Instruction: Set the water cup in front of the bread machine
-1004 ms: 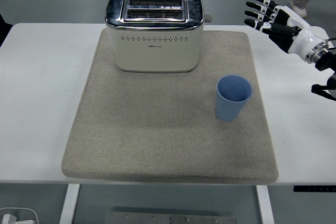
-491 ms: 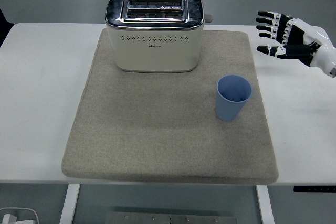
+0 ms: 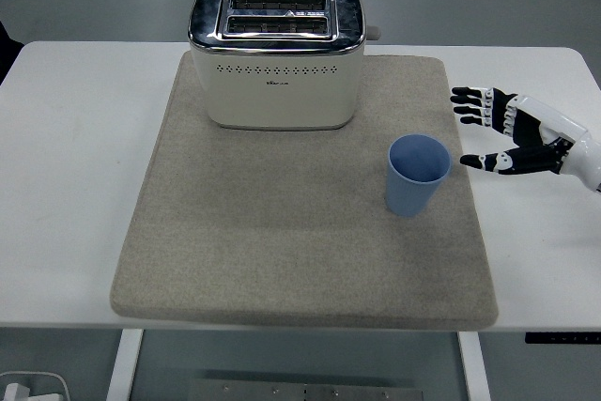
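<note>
Blue tapered cup (image 3: 417, 175); felt mat (image 3: 300, 232)

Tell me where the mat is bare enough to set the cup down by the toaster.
Bare mat lies before the toaster, left of the blue cup, down to the near edge. Tight only at the mat's right edge, where the open right hand nears the cup.

Cup (image 3: 417, 175) light blue; toaster (image 3: 275, 55) cream w/ chrome top; mat (image 3: 282, 251) beige; table (image 3: 75, 185) white; right hand (image 3: 512, 132) black/white.
</note>
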